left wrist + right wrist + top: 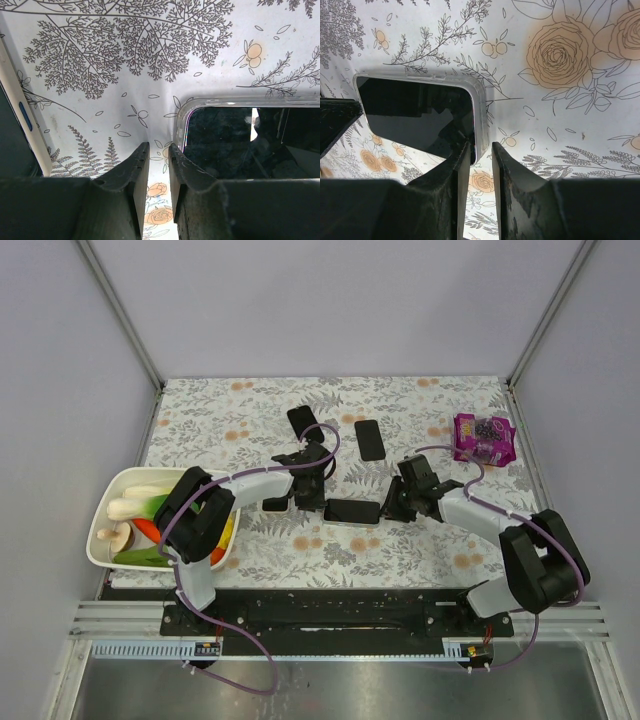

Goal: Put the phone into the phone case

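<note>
A black phone (352,511) lies flat in a clear case on the flowered cloth at the table's middle. In the left wrist view the phone (250,145) shows its clear rim, and in the right wrist view (415,117) it does too. My left gripper (312,502) is at the phone's left end. Its jaws (159,146) are nearly together with only cloth between them, the right finger over the phone's edge. My right gripper (393,508) is at the phone's right end. Its jaws (481,145) are also nearly together and empty, the left finger over the case corner.
Two more dark phones or cases (302,421) (370,439) lie farther back. A purple snack bag (484,437) lies at the back right. A white bin (112,490) of vegetables stands at the left. A dark, white-edged object (15,130) lies left of my left gripper.
</note>
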You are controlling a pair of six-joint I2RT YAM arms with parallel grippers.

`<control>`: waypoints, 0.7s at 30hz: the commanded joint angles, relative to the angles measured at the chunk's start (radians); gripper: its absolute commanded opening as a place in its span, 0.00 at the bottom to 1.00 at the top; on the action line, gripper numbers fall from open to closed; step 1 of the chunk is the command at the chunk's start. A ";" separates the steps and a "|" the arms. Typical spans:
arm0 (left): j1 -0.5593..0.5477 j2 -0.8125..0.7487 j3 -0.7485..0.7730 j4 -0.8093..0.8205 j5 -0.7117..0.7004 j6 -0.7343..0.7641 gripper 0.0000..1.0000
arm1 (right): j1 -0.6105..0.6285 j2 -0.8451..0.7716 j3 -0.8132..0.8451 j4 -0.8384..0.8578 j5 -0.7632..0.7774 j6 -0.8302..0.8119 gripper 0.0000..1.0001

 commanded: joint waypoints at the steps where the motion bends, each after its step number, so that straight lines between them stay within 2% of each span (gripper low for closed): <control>1: 0.000 -0.008 -0.010 0.047 0.010 -0.002 0.26 | 0.019 0.033 0.024 0.036 -0.024 -0.009 0.32; 4: -0.002 -0.002 -0.011 0.049 0.010 -0.002 0.26 | 0.039 0.057 0.040 0.036 -0.022 -0.008 0.30; 10: 0.000 -0.001 -0.011 0.050 0.016 -0.002 0.26 | 0.070 0.089 0.066 -0.005 0.025 -0.012 0.17; 13: -0.003 0.004 -0.014 0.054 0.019 -0.001 0.26 | 0.085 0.108 0.067 -0.021 0.032 -0.012 0.13; 21: -0.006 0.015 -0.020 0.069 0.033 -0.005 0.26 | 0.154 0.191 0.075 -0.039 0.058 -0.006 0.08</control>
